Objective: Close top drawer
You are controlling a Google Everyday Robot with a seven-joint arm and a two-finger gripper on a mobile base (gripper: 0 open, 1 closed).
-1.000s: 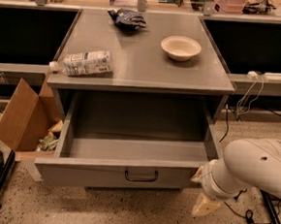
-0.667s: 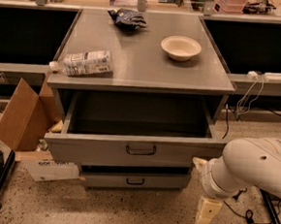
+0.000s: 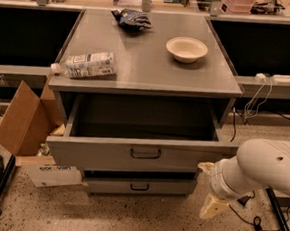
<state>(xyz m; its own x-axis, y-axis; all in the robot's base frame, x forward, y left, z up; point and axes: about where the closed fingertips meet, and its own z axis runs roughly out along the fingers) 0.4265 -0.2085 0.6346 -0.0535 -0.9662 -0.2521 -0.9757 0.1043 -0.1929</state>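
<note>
Top drawer (image 3: 107,154) is open: you can see it pulled out from under the counter's (image 3: 148,72) front edge, with the dark inside exposed. Its grey front sits well forward of the counter edge, bar handle (image 3: 145,153) at centre. Second drawer (image 3: 169,188) below it sits a bit proud too, less far out.

Gripper (image 3: 210,190) is low, off the counter's front right corner, just beside the right end of the top drawer's front and pointing down toward the floor. It's wide open, and I see nothing held. White arm (image 3: 266,167) comes in from the right.

On the counter, you've got:
- plastic bottle (image 3: 86,64) lying flat at the front left corner
- cream bowl (image 3: 187,49) toward the right edge
- dark bag (image 3: 132,19) at the back edge

Open cardboard box (image 3: 26,121) stands on the floor off the left edge
</note>
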